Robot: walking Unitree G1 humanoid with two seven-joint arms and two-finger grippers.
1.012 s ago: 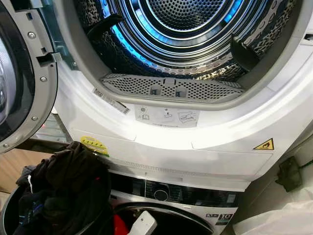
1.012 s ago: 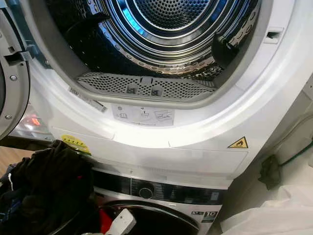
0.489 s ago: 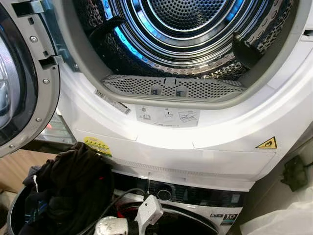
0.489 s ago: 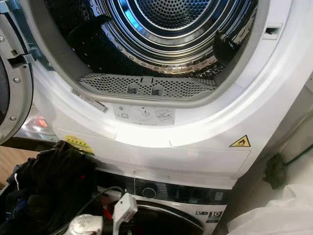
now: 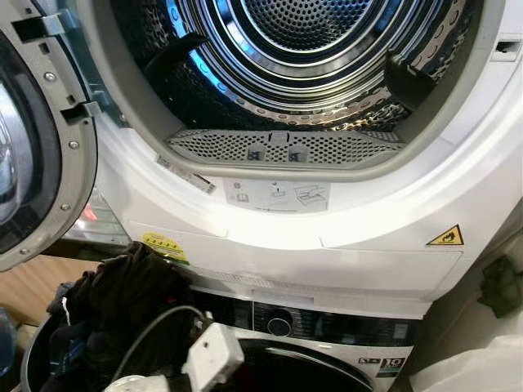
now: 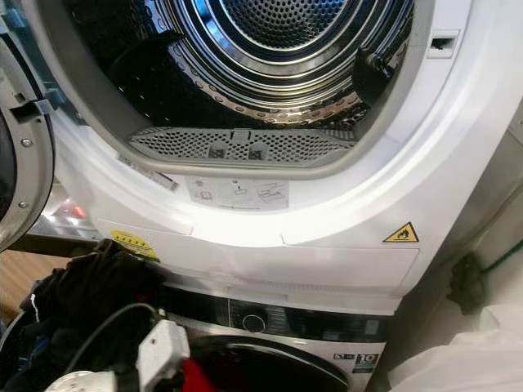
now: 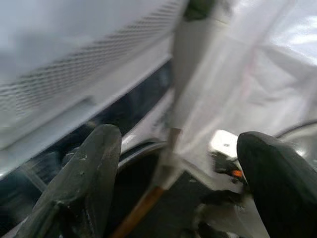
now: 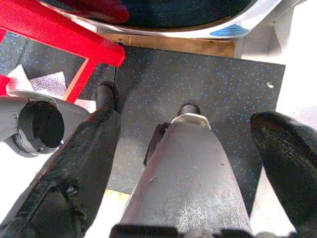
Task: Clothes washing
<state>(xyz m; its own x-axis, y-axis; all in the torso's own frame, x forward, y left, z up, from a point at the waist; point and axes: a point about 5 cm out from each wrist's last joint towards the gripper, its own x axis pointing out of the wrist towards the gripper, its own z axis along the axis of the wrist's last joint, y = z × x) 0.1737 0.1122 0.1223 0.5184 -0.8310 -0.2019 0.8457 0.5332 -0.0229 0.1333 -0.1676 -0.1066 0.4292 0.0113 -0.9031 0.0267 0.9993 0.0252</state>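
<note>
Left pincer (image 7: 178, 163) risen, splayed, empty – dark clothes (image 5: 122, 310) (basket cut off); right pincer (image 8: 183, 163) splayed.

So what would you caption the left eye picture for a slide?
Open dryer drum stacked above a washer, with a basket of dark clothes at lower left and the robot's left arm rising into view.

Dark speckled floor mat (image 8: 198, 74); red frame (image 8: 59, 34) standing on it.

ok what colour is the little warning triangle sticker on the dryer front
Yellow with a black flame symbol and border, clearest in the left eye view, low on the white dryer panel.
</note>
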